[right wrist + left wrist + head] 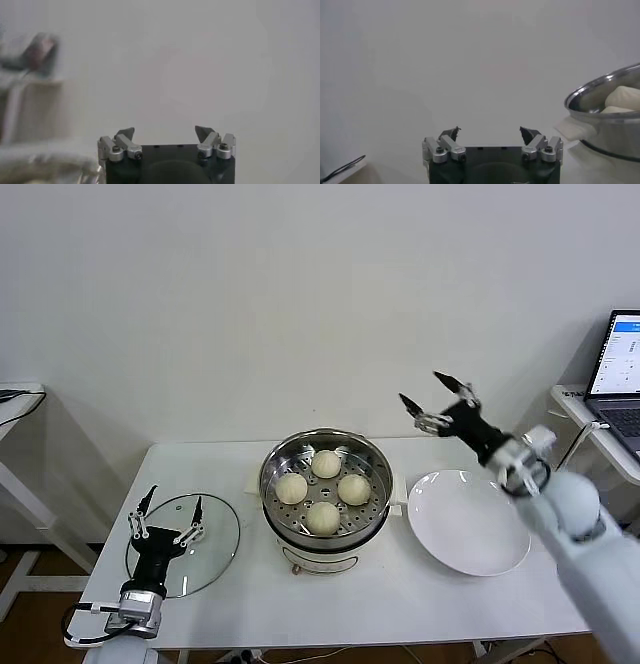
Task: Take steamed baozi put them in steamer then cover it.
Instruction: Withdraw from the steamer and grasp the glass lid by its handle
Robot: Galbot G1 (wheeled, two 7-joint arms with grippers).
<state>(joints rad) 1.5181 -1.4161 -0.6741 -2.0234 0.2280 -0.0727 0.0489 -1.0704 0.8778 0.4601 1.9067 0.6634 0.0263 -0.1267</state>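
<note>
Both claws wide open and empty; buns loaded, lid still off.
Left gripper (169, 507) hangs above the cover (215, 549), which lies flat on the table (400, 604) beside the steamer (372, 460). Right gripper (427, 396) is raised above the plate (470, 529). Four steamed baozi (323, 517) sit inside the steamer.

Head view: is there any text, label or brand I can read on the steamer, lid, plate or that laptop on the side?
Nothing is legible.
Laptop screen: shows a blue bar and lines of text, too small to read.
Steamer: no label or brand visible.
Glass lid: no markings visible.
White plate: plain, no text.
</note>
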